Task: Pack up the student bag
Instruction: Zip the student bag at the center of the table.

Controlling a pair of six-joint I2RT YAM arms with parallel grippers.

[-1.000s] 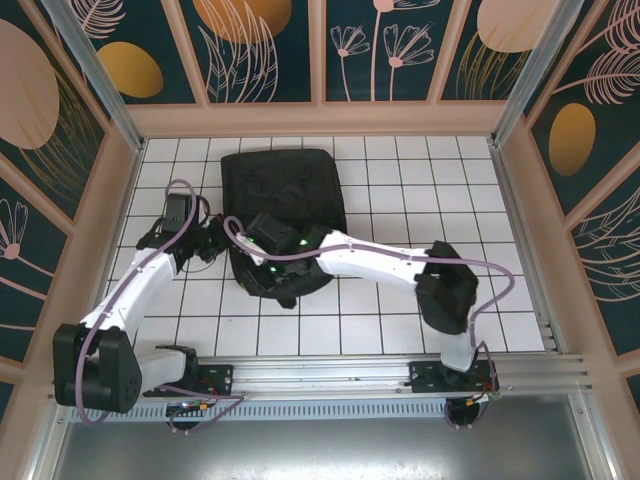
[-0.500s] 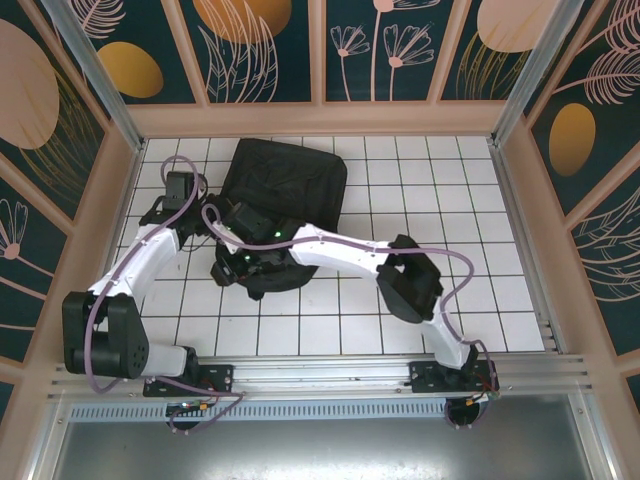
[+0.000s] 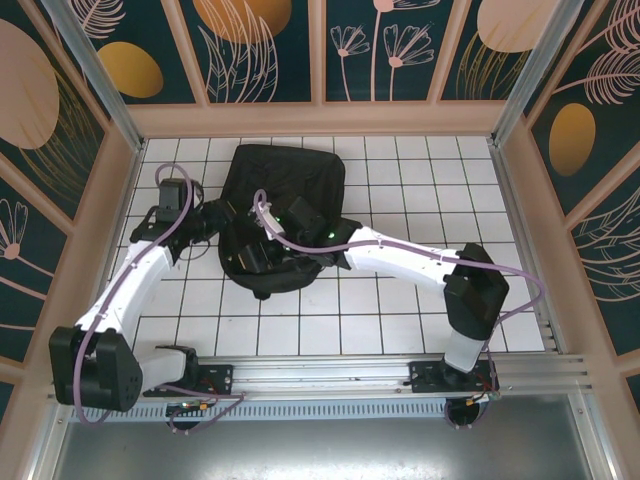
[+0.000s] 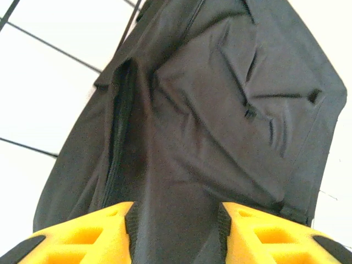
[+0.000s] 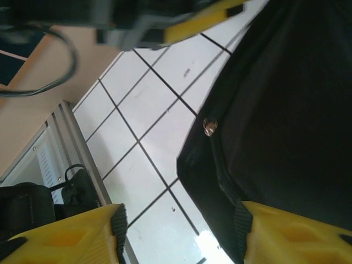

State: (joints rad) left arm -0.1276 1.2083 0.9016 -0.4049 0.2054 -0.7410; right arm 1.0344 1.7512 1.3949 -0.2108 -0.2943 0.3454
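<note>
The student bag (image 3: 290, 190), a large black fabric backpack, lies slightly skewed on the white tiled table, left of centre. My left gripper (image 3: 214, 222) is at the bag's left edge. In the left wrist view the left gripper (image 4: 176, 213) is open, and loose black fabric of the student bag (image 4: 220, 110) spreads across the gap. My right gripper (image 3: 250, 258) reaches over the bag's near-left corner. Seen from the right wrist, the right gripper (image 5: 180, 209) is open with bare tile between the fingers. The edge of the student bag (image 5: 275, 110), with a metal zipper pull (image 5: 209, 126), lies against the right-hand finger.
Wooden-framed panel walls (image 3: 320, 118) close in the table on three sides. An aluminium rail (image 3: 330, 375) carrying both arm bases runs along the near edge. Open white tiles (image 3: 430, 200) lie to the right of the bag. The right arm's elbow (image 3: 475, 295) stands near the right front.
Both grippers have opened. The bag has turned a little. The right arm's elbow swung back to the right, and the left gripper moved farther up the bag's left edge.
</note>
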